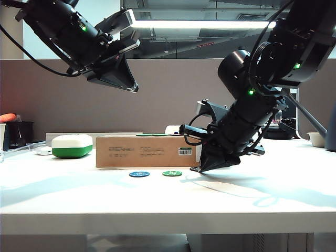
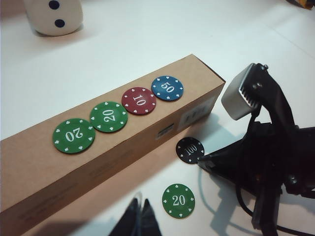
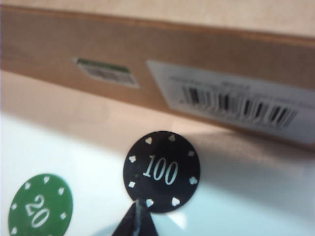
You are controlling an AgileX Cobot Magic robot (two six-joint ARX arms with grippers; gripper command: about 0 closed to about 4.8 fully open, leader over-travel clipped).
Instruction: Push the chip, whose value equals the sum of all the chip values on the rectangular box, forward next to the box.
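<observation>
The black chip (image 3: 161,171) marked 100 lies flat on the white table, a short way in front of the long brown rectangular box (image 3: 98,44). My right gripper (image 3: 139,209) is shut and empty, its tip touching the chip's (image 2: 190,150) near edge, down at table level (image 1: 201,169). On top of the box (image 2: 34,164) sit several chips: two green 20s (image 2: 74,135), a red 10 (image 2: 139,101) and a blue 50 (image 2: 167,88). My left gripper (image 2: 139,204) is shut and empty, held high above the box's left part (image 1: 134,86).
A green 20 chip (image 2: 178,200) lies on the table near the black one, and a blue chip (image 1: 139,174) lies further left. A white-and-green case (image 1: 72,146) stands left of the box (image 1: 147,151). A white object with dark dots (image 2: 53,14) sits behind the box.
</observation>
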